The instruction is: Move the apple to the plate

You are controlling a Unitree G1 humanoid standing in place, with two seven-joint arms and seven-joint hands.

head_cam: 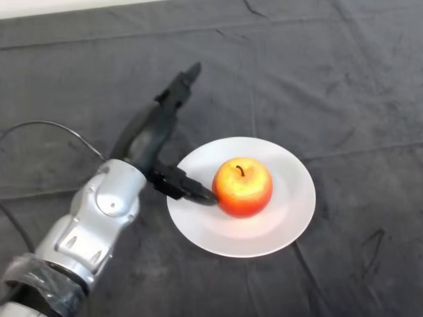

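— Right of centre in the frame, the apple [242, 186] sits upright on the white plate [297, 218], stem up. So the move looks finished?

— I judge so. The plate lies flat on the bench [347, 70] under its dark cloth, and the apple rests at about the plate's middle.

— And the hand [158, 136]?

— Spread open and holding nothing. Its long fingers [184, 79] point toward the upper middle of the frame, away from the fruit, while the thumb [188, 188] reaches over the plate's left rim, its tip just beside the apple (touching or not, I cannot tell).

— If it needed regrasping?

— It looks firm, smooth and round, probably light to moderate in weight and liable to roll. I'd take it across the widest part, thumb against fingers, never by the stem.
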